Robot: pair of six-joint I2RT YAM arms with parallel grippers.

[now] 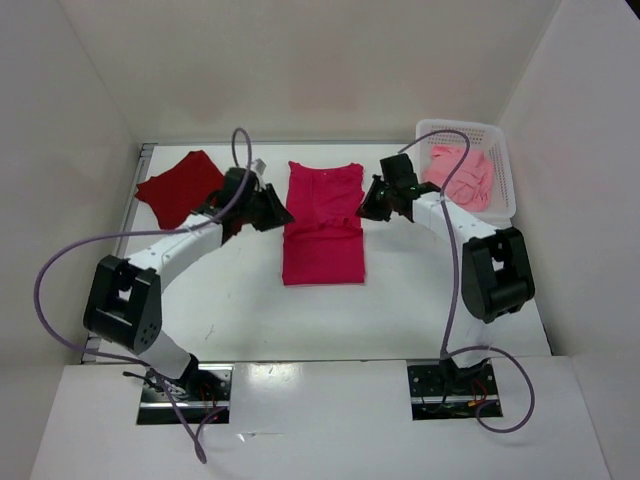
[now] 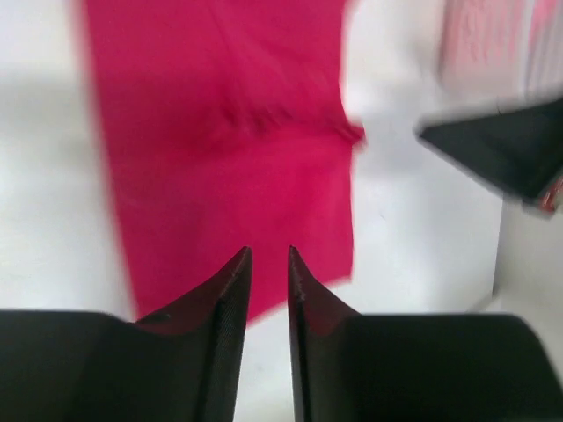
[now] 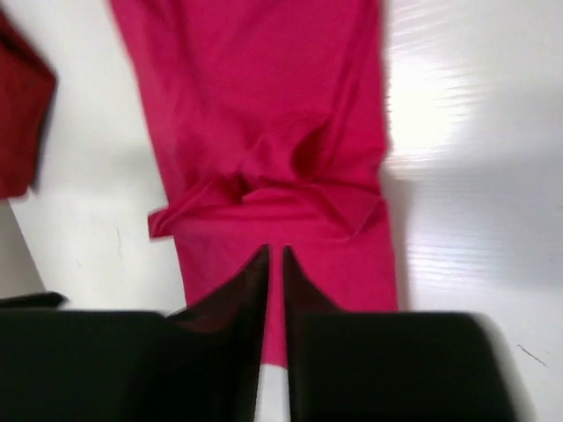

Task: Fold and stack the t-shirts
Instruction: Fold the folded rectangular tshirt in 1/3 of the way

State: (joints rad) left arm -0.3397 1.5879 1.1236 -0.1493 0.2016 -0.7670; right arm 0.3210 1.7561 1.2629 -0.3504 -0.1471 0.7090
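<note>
One crimson t-shirt (image 1: 323, 225), one dark-red t-shirt (image 1: 180, 188), one pink t-shirt (image 1: 460, 178) (in one basket (image 1: 503, 150))

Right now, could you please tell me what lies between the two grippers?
The bright crimson t-shirt lies flat between the left gripper and the right gripper, as the top external view shows.

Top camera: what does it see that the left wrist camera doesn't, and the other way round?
Only the top camera shows the dark red t-shirt and both whole arms. Only the left wrist camera shows its own fingers up close, with a thin gap between them and nothing in it. Both show the bright crimson t-shirt lying on the white table.
</note>
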